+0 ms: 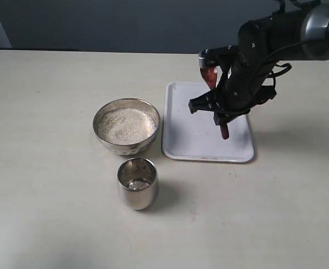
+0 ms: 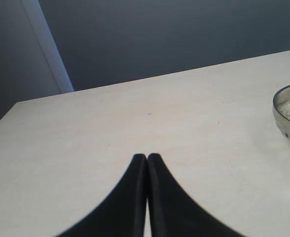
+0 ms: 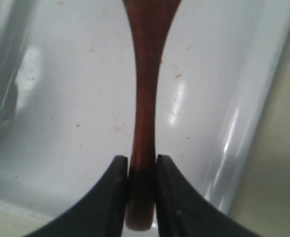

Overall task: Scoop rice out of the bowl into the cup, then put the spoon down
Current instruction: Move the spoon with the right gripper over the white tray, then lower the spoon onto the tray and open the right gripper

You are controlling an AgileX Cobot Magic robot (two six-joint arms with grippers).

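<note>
The steel bowl (image 1: pixel 124 148) holds off-white rice (image 1: pixel 126 124) left of the tray. The small steel cup (image 1: pixel 136 196) stands in front of it with a little rice (image 1: pixel 137 184) at its bottom. My right gripper (image 1: pixel 221 115) hangs over the white tray (image 1: pixel 189 137), shut on the reddish-brown wooden spoon (image 1: pixel 211 75). In the right wrist view the fingers (image 3: pixel 119 177) pinch the handle near its end, and the spoon (image 3: pixel 145 94) runs out over the tray (image 3: pixel 70 108). My left gripper (image 2: pixel 147 157) is shut and empty above bare table, with the bowl (image 2: pixel 287 129) at that view's edge.
The beige table (image 1: pixel 52 196) spreads around the bowl, cup and tray. A dark wall runs behind its far edge. The right arm's black body (image 1: pixel 265 39) reaches in from the upper right, over the tray's back part.
</note>
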